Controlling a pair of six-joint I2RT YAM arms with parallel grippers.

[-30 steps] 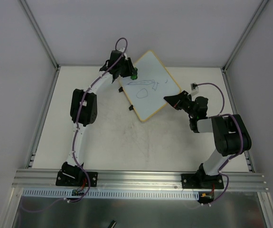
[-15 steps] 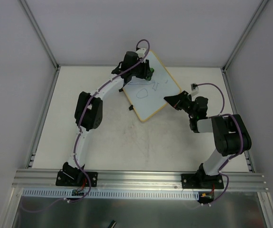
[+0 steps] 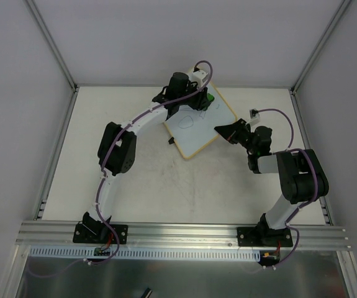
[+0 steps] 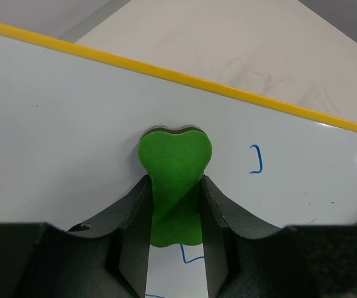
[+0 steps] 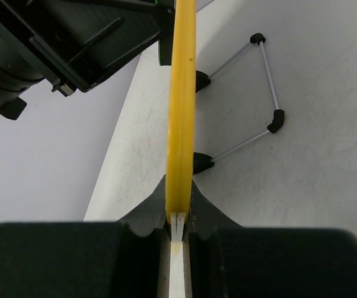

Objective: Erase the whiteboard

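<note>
The left arm [image 3: 117,148] rises from its base at the lower left of the top view, bends at a dark elbow in the left middle, and then stretches its pale forearm up and to the right. Its wrist ends over the far corner of the board [image 3: 206,127], in the upper middle of the frame. The left hand [image 3: 200,98] is clamped on a green eraser [image 4: 174,180]. In the left wrist view the two dark fingers [image 4: 135,217] grip the eraser's sides, and its rounded end lies against the board's white face, just below the yellow frame [image 4: 228,89]. Blue pen marks [image 4: 257,159] sit to the right of the eraser and beneath it.

The board is held tilted cornerwise over the pale worktop [image 3: 166,180], with black clips [image 5: 203,164] on its lower-left edge.

The right hand [image 3: 223,131] is closed on the board's right-hand edge. In the right wrist view the frame runs edge-on straight up the middle, pinched between the two fingers. The right arm [image 3: 299,177] leans up and to the right from its base at the lower right, folds at a bulky elbow near the right side, and turns back left, so the wrist points leftward at the board.
</note>
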